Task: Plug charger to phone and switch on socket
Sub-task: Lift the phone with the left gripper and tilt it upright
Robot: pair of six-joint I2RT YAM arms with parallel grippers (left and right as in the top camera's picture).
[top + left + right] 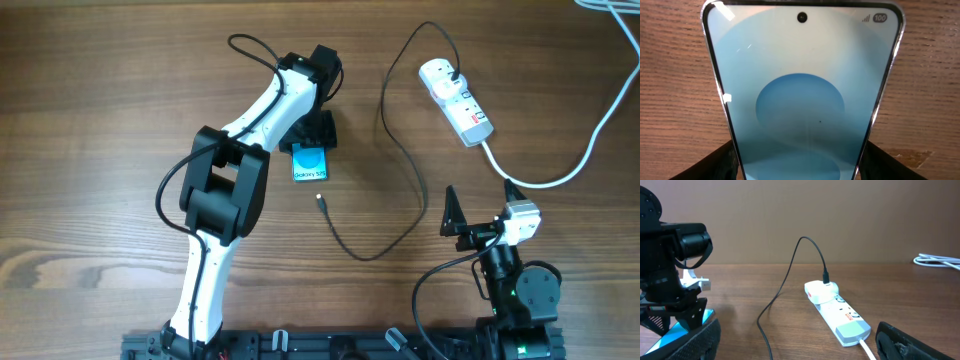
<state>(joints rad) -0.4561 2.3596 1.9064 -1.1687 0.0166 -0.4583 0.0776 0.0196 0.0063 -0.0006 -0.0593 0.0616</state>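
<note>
The phone [311, 166] lies flat on the table, teal-blue screen up with a white "Galaxy" strip at its near end. It fills the left wrist view [800, 90]. My left gripper [318, 132] is around the phone's middle, its black fingers [800, 167] pressed against both long edges. The charger cable [405, 160] runs from the socket [457, 100] in a loop, and its plug tip [320, 199] lies just in front of the phone. My right gripper [480, 203] is open and empty, facing the socket [839, 314] and the cable [782, 287].
A thick white cord [598, 125] runs from the socket's near end to the table's far right edge and shows coiled at the back [936, 260]. The left arm [225, 190] spans the left middle of the table.
</note>
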